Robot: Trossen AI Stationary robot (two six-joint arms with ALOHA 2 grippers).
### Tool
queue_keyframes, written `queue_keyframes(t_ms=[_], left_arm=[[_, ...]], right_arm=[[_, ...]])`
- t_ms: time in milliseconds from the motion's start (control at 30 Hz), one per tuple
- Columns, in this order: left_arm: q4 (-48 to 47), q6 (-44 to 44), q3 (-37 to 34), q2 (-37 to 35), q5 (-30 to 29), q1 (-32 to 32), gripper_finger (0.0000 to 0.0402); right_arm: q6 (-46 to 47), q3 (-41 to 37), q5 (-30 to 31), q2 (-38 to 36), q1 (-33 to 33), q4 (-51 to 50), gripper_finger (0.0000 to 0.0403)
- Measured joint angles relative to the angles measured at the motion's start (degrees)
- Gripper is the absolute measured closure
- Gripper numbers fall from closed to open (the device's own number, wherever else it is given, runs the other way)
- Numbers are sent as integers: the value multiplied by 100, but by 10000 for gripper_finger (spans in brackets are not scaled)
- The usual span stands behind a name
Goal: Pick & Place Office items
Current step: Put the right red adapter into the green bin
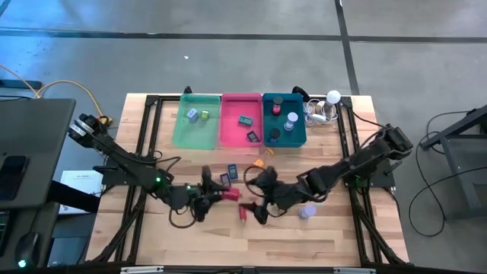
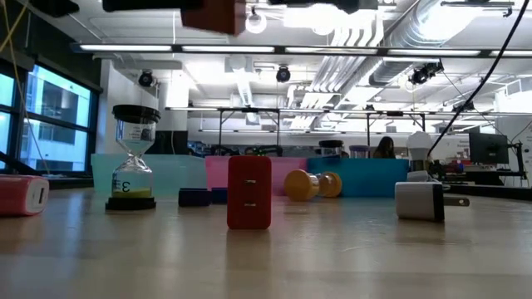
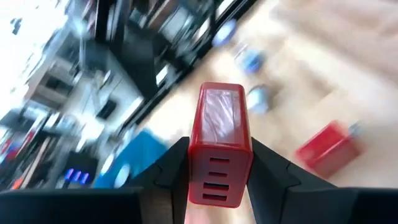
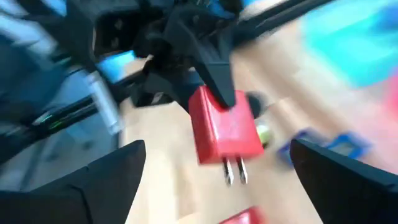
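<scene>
My left gripper [image 1: 218, 195] is shut on a red plug block [image 1: 229, 195] with two metal prongs [image 4: 233, 169], held above the table's middle. The block also shows at the top of the low view [image 2: 214, 15]. My right gripper [image 1: 256, 199] stands wide open just to the block's right, its fingers [image 4: 118, 171] on either side and apart from it. A second red block [image 2: 249, 193] lies on the table on its narrow side, near the front. Blue clips [image 1: 228, 176] and a lavender cylinder [image 1: 307, 211] lie on the wood. My left gripper pinches the red block's two side faces [image 3: 214, 177] between its two fingers, at the end that has the slots. The fingers come about level from the table's left and lie along the block. The block is lifted clear, its prong end pointing away toward my right gripper.
Green [image 1: 196, 120], pink [image 1: 240, 122] and teal [image 1: 283, 122] trays with small items stand in a row at the far edge, a white ball with cables [image 1: 332, 97] beside them. An hourglass [image 2: 133, 158], a white plug [image 2: 424, 199] and an orange piece [image 2: 312, 184] stand on the table.
</scene>
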Motion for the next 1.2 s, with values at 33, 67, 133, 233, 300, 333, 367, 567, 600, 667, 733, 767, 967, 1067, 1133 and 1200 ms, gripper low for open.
queue_keyframes(t_ms=[33,67,133,233,300,333,367,567,600,667,733,767,967,1067,1133,1200], left_arm=[[-215,-88,0,-113,-179,4,288],[-420,-163,0,-243,-330,4,288],[-766,-323,0,-524,-524,0,288],[-1369,-536,4,-1005,-678,0,288],[-1738,-661,3,-1372,-763,63,288],[-1884,-747,2,-1555,-836,141,288],[-2011,-843,4,-1728,-883,247,288],[-2862,-1657,4,-2670,-1017,1537,288],[-2987,-1830,4,-2775,-997,1857,288],[-3244,-2178,3,-2950,-922,2565,288],[-3294,-2428,-73,-3041,-671,3297,288],[-3274,-2506,-143,-3081,-428,3680,288],[-2676,-3141,-833,-3022,1363,5832,288],[-2218,-3605,-1234,-2939,2100,6528,288],[-1857,-3898,-1488,-2872,2475,6762,288],[-1535,-4151,-1702,-2805,2695,6826,288]], right_arm=[[2,5,318,-71,19,-186,15],[2,6,690,-148,60,-466,15],[25,-1,1462,-244,189,-944,14],[64,-1,2349,-277,252,-1356,12],[165,-1,2710,-271,291,-1609,11],[172,-1,2853,-271,292,-1720,11],[182,-1,2941,-271,290,-1826,11],[324,-1,3096,-271,81,-2389,11],[338,-1,3094,-271,36,-2488,11],[341,-1,3099,-271,-62,-2647,11],[358,-1,3096,-271,-155,-2774,10],[360,-4,3094,-271,-204,-2833,10],[364,-284,3121,-266,-459,-2811,11],[434,-453,3101,-266,-568,-2802,10],[567,-558,3092,-266,-653,-2783,9],[653,-671,3094,-266,-721,-2769,10]])
